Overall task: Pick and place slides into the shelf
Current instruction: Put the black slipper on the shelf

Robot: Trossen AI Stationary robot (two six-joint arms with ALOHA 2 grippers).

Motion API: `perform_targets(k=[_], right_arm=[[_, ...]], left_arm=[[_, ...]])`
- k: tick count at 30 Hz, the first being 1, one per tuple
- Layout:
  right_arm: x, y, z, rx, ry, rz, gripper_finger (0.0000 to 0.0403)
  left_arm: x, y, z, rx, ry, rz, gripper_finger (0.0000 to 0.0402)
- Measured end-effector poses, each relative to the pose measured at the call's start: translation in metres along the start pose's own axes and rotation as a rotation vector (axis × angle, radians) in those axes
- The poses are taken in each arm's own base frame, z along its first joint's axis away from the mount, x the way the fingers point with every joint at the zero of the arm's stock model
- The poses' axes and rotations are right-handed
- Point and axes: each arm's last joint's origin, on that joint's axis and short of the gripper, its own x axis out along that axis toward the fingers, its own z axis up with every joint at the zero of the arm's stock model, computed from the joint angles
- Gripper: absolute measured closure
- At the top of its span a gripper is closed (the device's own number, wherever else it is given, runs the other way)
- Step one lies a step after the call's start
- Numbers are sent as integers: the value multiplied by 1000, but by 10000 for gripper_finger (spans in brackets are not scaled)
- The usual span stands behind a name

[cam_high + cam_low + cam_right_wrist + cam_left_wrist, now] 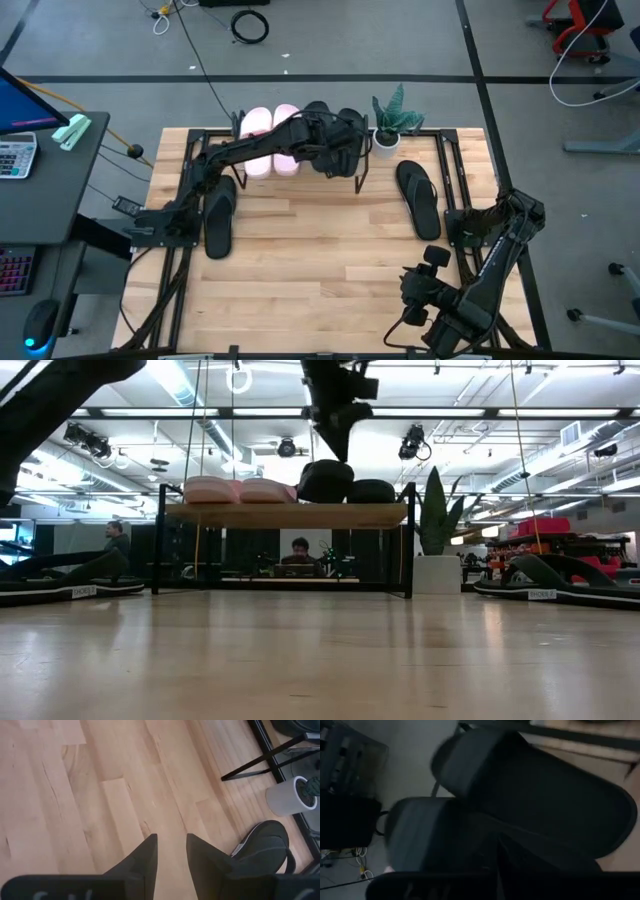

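The shelf (300, 165) (290, 514) stands at the table's far edge. On its plank top lie two pale pink slides (270, 125) (235, 490) and two black slides (370, 491) (545, 795). My left gripper (328, 148) (327, 450) comes down onto the left black slide (322, 482) (435, 837), which sits higher than its neighbour. One flip-flop (218, 215) lies flat on the table's left, the other (420, 198) (262, 845) on its right. My right gripper (172, 842) (413, 288) hovers open over the near right of the table. My left gripper comes at the left black slide from above, pointing down, and meets its raised top (324, 463). The slide's underside rests on the shelf plank beside the other black slide. The wrist view is too dark to show which part the fingers have.
A potted plant (390, 125) (436, 530) (290, 795) stands just right of the shelf. Black metal rails (455, 190) run along the table's left and right sides. Bare wood (320, 260) spreads across the middle and near part. People sit beyond the table (300, 555).
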Motion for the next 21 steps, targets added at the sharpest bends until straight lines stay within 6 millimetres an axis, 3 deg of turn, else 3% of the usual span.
perform_targets(k=[8, 21], right_arm=[[0, 0, 0, 2, 0, 0, 294], [0, 1, 0, 26, -1, 9, 294]], left_arm=[[35, -21, -7, 45, 120, 27, 396], [35, -16, -23, 30, 277, 49, 397]])
